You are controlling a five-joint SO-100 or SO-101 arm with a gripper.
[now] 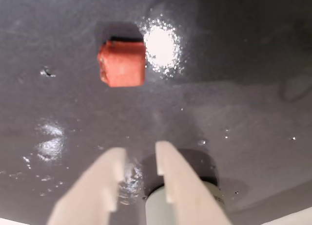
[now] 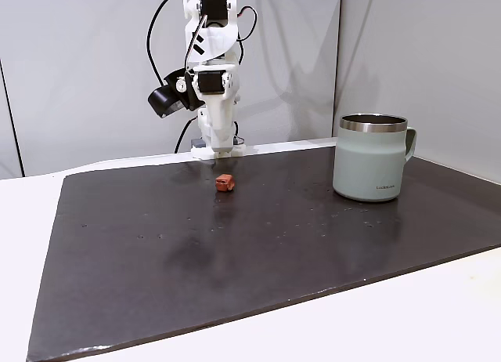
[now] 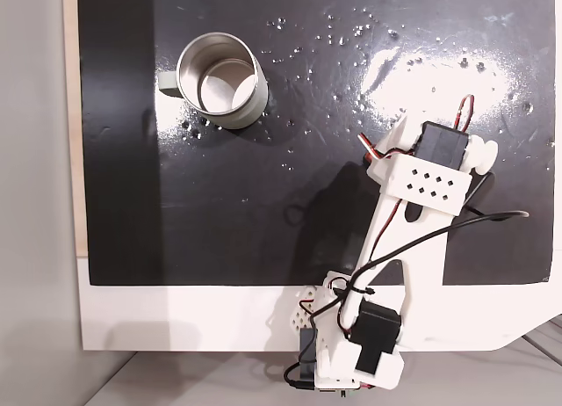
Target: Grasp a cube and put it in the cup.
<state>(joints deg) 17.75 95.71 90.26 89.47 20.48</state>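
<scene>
Cube [image 1: 122, 63]: small, rounded, matte brick-red block.

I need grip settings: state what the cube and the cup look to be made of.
The cube: matte brick-red, rounded rough edges, no shine; possibly foam or clay, but I can't tell which. The cup: pale grey-green matte coating over metal, judging by its bare shiny steel rim and steel interior.
</scene>
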